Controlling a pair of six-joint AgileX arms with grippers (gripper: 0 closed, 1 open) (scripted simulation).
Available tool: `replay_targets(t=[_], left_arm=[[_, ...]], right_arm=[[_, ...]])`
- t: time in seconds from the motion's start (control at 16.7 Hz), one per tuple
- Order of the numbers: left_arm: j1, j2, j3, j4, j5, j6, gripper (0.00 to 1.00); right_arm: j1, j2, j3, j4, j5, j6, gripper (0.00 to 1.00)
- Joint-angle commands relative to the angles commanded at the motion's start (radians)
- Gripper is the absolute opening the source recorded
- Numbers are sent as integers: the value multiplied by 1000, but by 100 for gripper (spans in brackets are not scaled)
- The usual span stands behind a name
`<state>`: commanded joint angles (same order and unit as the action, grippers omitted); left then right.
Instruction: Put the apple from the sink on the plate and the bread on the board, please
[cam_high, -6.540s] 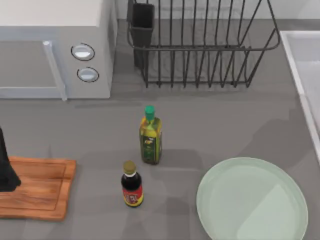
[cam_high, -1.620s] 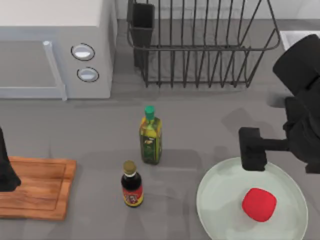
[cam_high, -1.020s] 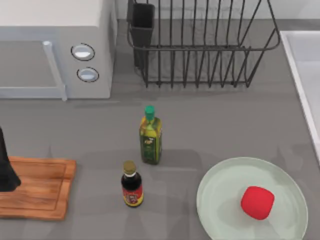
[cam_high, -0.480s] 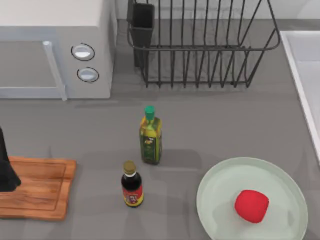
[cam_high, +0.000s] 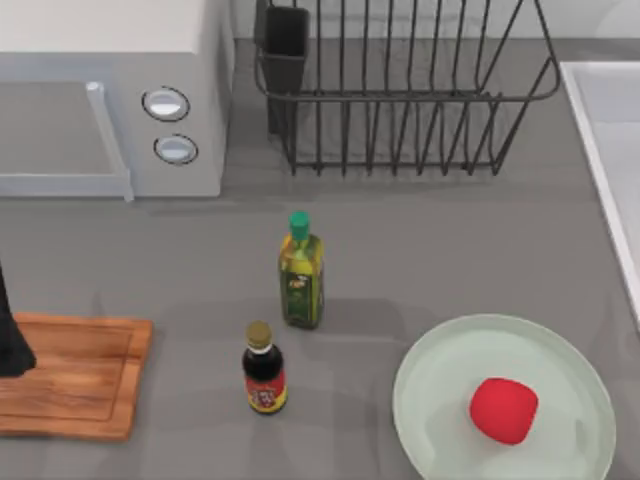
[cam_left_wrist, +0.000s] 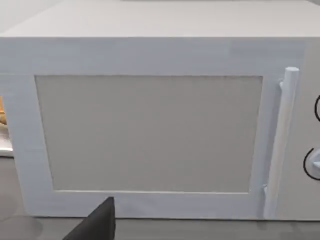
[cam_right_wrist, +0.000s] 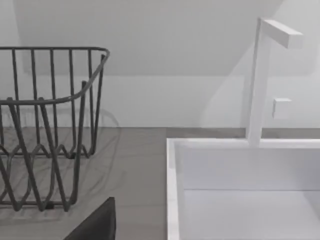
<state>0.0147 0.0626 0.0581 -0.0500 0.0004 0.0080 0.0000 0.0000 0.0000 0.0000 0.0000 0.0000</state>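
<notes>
Apple (cam_high: 503, 410) sitting on the plate (cam_high: 440, 385) in the lower right of the top frame, at about the plate's centre, nothing touching it. Board (cam_high: 80, 375) lying at the lower left edge, with a dark piece of the left arm (cam_high: 10, 330) overlapping its left end; left gripper's fingers: cannot tell. Sink (cam_high: 605, 130) running along the right edge of the top frame; also appearing in the right wrist frame (cam_right_wrist: 240, 180) at lower right, basin looking bare, white faucet (cam_right_wrist: 260, 75) rising behind its rim. Right gripper state: cannot tell. Green-capped oil bottle (cam_high: 301, 270) standing upright at centre, dark sauce bottle (cam_high: 263, 368) just below and left of it, both apart from the plate. Microwave (cam_high: 110, 100) occupying the upper left, wire dish rack (cam_high: 400, 90) at top centre. Left wrist frame facing the microwave door (cam_left_wrist: 150, 132), handle (cam_left_wrist: 280, 145) at right.
</notes>
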Motion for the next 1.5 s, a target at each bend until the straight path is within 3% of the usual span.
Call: replay_targets(t=[0.3,0.72,1.08,1.5], left_arm=[[57,313,243,-190,1,30,100],[160,1037,661,-545,-1,85,100],[238,1507,984,-804,-2,126,100],[280,1746,1165,-933,0,146,100]], right_arm=[[0,0,0,0,0,0,100],[0,0,0,0,0,0,100],[0,0,0,0,0,0,100],[0,0,0,0,0,0,100]])
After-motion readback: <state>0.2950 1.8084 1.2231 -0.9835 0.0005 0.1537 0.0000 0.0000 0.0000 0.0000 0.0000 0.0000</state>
